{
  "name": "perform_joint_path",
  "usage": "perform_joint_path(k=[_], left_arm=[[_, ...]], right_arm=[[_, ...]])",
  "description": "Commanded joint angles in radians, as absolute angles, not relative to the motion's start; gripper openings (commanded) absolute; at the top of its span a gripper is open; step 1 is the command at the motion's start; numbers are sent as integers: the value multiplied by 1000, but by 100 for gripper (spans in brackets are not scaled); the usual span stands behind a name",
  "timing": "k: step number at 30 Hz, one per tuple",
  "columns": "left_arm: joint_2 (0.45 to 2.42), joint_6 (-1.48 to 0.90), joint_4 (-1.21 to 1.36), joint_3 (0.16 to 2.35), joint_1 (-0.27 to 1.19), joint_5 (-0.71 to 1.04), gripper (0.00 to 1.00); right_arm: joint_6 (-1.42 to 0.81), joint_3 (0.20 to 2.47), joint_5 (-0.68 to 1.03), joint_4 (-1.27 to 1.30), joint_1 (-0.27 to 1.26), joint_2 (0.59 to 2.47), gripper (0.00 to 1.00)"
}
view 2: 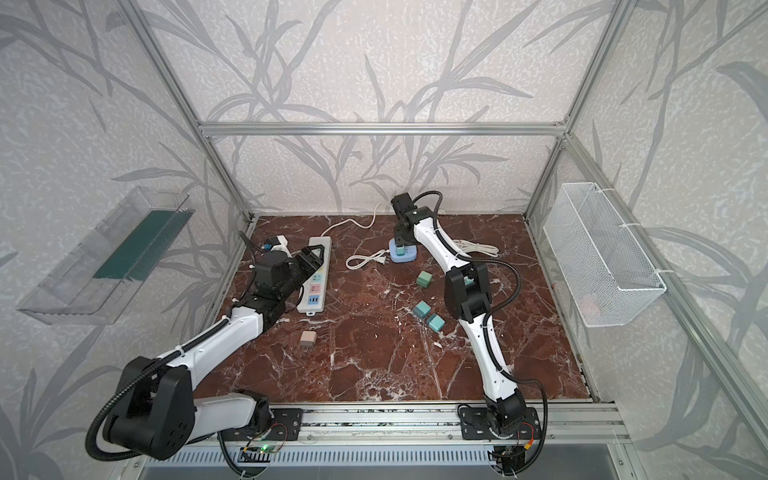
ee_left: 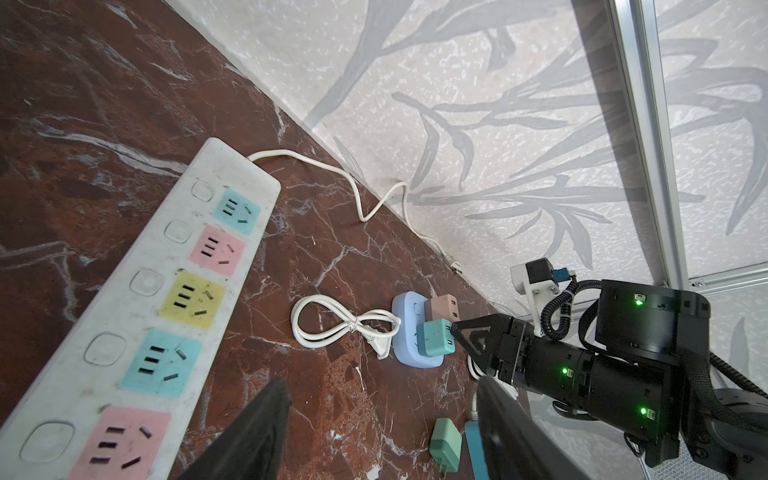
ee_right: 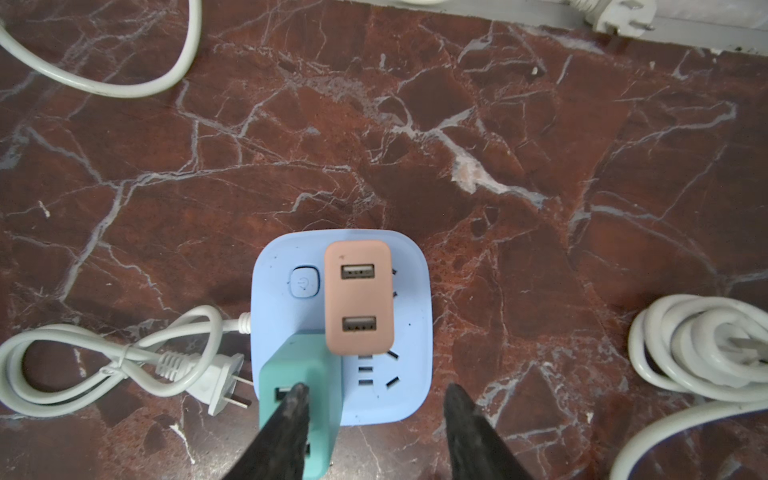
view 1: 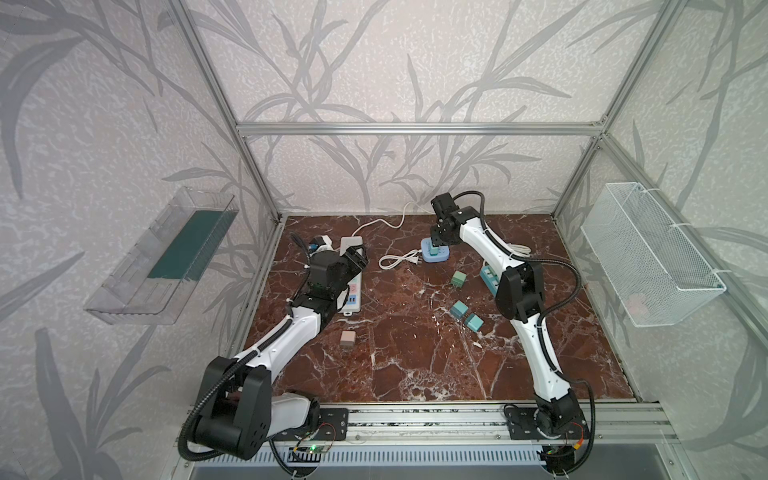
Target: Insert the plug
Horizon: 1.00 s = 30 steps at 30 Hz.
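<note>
A teal plug [ee_right: 291, 370] stands in the light-blue square socket block [ee_right: 407, 395] beside a pink plug [ee_right: 359, 295]. My right gripper [ee_right: 377, 390] hovers over the block, open. One finger lies on top of the teal plug and the other is out past the block's edge. In both top views the right gripper [view 1: 438, 245] [view 2: 401, 243] points down at the block [view 1: 441, 258] [view 2: 410, 257] at the back of the table. My left gripper [ee_left: 382, 382] is open and empty above the marble, next to the long white power strip [ee_left: 166, 291] [view 1: 353, 286].
A coiled white cable [view 1: 399, 258] lies left of the block. Three loose teal plugs [view 1: 458, 278] [view 1: 459, 309] [view 1: 474, 322] and a pink plug [view 1: 347, 338] lie mid-table. A wire basket [view 1: 648, 253] hangs on the right wall and a clear tray [view 1: 162, 253] on the left.
</note>
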<state>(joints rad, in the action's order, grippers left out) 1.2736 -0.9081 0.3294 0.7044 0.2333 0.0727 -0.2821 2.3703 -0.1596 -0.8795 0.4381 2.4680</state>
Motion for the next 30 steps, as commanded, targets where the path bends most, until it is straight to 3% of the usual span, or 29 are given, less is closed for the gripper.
perform_joint_path(k=[1, 4, 9, 12, 16, 21, 30], left_arm=[[1277, -895, 347, 716, 226, 65, 72], [1281, -893, 340, 718, 222, 59, 72], [1288, -866, 279, 735, 212, 17, 73], [1297, -811, 209, 757, 207, -41, 76], [1336, -665, 74, 835, 205, -122, 83], [1419, -455, -29, 915, 203, -173, 95], [1734, -324, -473, 1248, 186, -81, 99]], right_arm=[[-273, 2352, -135, -916, 431, 2382, 53], [-285, 2284, -107, -883, 440, 2314, 53], [-352, 1900, -34, -619, 454, 2125, 52], [-406, 1684, 33, -433, 454, 2043, 50], [-443, 1564, 82, -387, 457, 1979, 50], [-425, 1430, 128, -369, 463, 1860, 62], [-396, 1127, 165, -334, 485, 1552, 79]])
